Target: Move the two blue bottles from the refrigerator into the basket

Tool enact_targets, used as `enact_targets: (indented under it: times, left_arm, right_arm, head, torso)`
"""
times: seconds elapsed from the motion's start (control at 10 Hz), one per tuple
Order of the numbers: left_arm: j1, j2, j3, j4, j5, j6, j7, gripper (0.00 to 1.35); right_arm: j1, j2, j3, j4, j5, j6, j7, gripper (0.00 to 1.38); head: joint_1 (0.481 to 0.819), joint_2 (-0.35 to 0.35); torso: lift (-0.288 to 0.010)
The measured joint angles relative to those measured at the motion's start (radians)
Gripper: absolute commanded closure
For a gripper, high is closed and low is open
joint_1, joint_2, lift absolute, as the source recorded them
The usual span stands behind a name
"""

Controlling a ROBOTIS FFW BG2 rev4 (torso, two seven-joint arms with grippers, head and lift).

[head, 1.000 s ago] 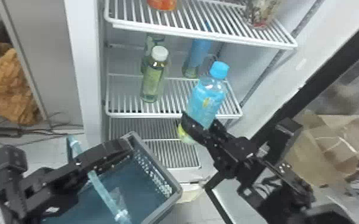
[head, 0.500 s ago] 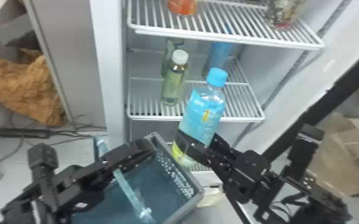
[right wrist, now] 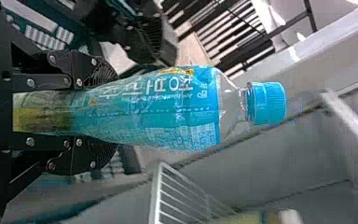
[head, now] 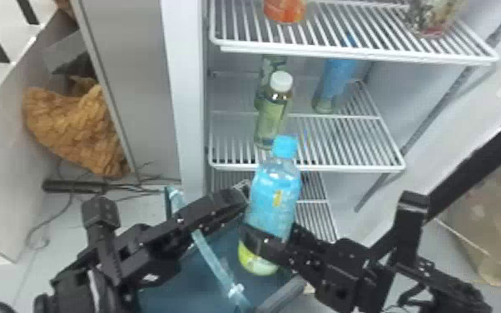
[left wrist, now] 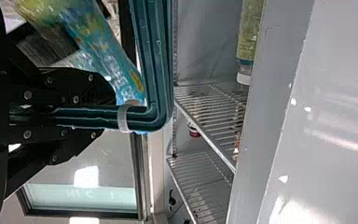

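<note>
In the head view, one blue bottle [head: 276,195] stands nearly upright over the basket [head: 195,287], its lower part held by my right gripper [head: 274,239]. The right wrist view has the bottle [right wrist: 168,109] clamped between both fingers of the right gripper [right wrist: 114,112], cap pointing away. Close to the bottle's left side is my left gripper [head: 241,199]. From the left wrist, the left gripper [left wrist: 103,112] is closed around the basket's teal handle [left wrist: 151,56]. A second blue bottle [head: 333,83] stands at the back of the middle shelf, its top hidden.
Green bottles [head: 272,112] stand on the left of the middle shelf [head: 345,168]. The upper shelf [head: 345,54] holds an orange container [head: 285,10] and a patterned one [head: 435,16]. The fridge's side wall [head: 187,104] rises behind my left arm; cables [head: 145,179] lie on the floor left.
The head view has shifted, so the refrigerator sits farther right in it. With my right gripper, the held bottle has moved left, away from the shelf front, to above the basket and nearer my left gripper.
</note>
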Motion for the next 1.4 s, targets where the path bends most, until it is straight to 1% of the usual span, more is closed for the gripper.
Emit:
enact_targets:
  times: [0.1, 0.2, 0.4, 0.7, 0.8, 1.0, 1.2, 1.3, 1.4]
  left_arm:
    - [-0.003, 0.000, -0.001, 0.000, 0.001, -0.001, -0.001, 1.18]
    - [-0.003, -0.001, -0.002, 0.000, 0.002, -0.002, -0.002, 1.18]
    - [-0.001, -0.001, -0.002, 0.002, 0.003, -0.004, -0.002, 1.18]
    - [-0.001, -0.005, 0.000, 0.000, 0.004, -0.004, -0.003, 1.18]
    - [-0.001, -0.005, 0.000, 0.000, 0.006, -0.004, -0.004, 1.18]
    - [0.001, -0.005, 0.000, 0.000, 0.007, -0.004, -0.005, 1.18]
    - [0.006, -0.007, -0.001, 0.000, 0.008, -0.004, -0.005, 1.18]
    - [0.008, -0.008, 0.000, 0.000, 0.008, -0.004, -0.005, 1.18]
    - [0.008, -0.008, 0.000, 0.000, 0.008, -0.004, -0.005, 1.18]
  right_arm:
    - [-0.014, -0.004, 0.020, 0.034, -0.028, 0.021, 0.007, 0.24]
    - [-0.020, -0.005, 0.031, 0.051, -0.046, 0.028, 0.009, 0.05]
    - [-0.022, -0.004, 0.030, 0.059, -0.058, 0.022, 0.009, 0.15]
    - [-0.022, 0.004, 0.000, 0.062, -0.058, -0.016, 0.008, 0.16]
    - [-0.022, 0.013, -0.020, 0.067, -0.052, -0.066, 0.007, 0.16]
    - [-0.036, 0.038, -0.080, 0.099, -0.043, -0.211, -0.013, 0.17]
    - [-0.065, 0.062, -0.138, 0.148, -0.028, -0.349, -0.048, 0.16]
    - [-0.088, 0.067, -0.150, 0.177, -0.016, -0.395, -0.062, 0.16]
    - [-0.118, 0.067, -0.151, 0.214, -0.005, -0.434, -0.070, 0.16]
  head:
    - [0.695, -0.095]
    - [0.695, -0.078]
    - [0.695, -0.074]
    - [0.695, -0.096]
    - [0.695, -0.113]
    - [0.695, -0.161]
    - [0.695, -0.241]
    - [0.695, -0.263]
    - [0.695, -0.270]
  torso:
    - [-0.216]
    - [-0.216]
    - [-0.216]
    - [-0.216]
    - [-0.216]
    - [-0.216]
    - [-0.216]
    - [-0.216]
    - [-0.216]
